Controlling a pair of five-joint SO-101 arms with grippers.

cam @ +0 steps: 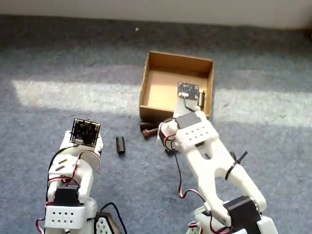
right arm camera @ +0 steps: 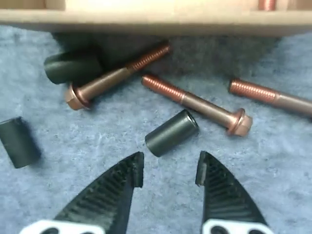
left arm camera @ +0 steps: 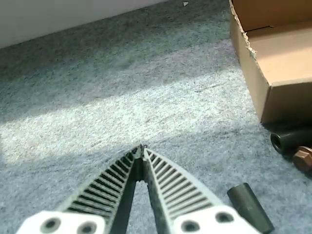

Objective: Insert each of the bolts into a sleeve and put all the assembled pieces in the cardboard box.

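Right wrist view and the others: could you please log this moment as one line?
right gripper open, sleeve just ahead | left gripper shut over carpet | three bolts loose beside cardboard box

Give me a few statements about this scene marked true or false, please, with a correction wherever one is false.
1. The left end effector is shut with nothing in it. True.
2. The right end effector grips a sleeve. False: the right end effector is open, and the nearest sleeve lies free on the carpet just beyond its fingertips.
3. Bare bolts lie on the carpet outside the cardboard box. True.
4. The cardboard box is empty. False: one piece already lies inside, against a side wall.
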